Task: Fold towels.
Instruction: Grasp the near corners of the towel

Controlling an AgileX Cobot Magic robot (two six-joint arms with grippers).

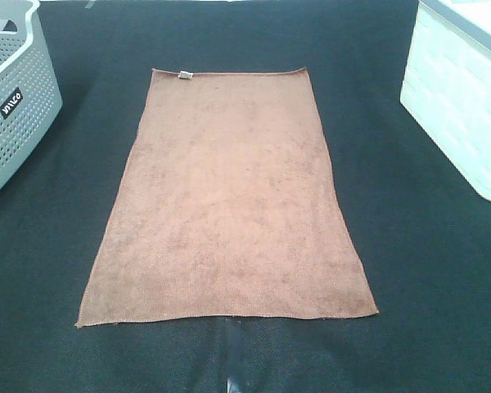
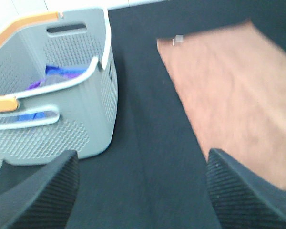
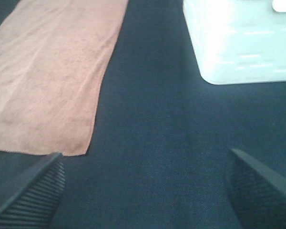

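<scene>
Flat rust-brown fuzzy terry towel looks light and limp (it should drape); pinch its near corners. Left tool and right tool both stand apart, empty

From the high camera, the towel lies flat mid-table on the black mat, low enough to pass over. Two walls stand tall. The grey basket is at 10 o'clock from the cloth and the white bin at 2 o'clock, both well apart from its edges. Open lanes of bare mat run along its long sides at 9 and 3 o'clock. A strip lies free at 6 o'clock and a narrower band at 12 o'clock.
</scene>
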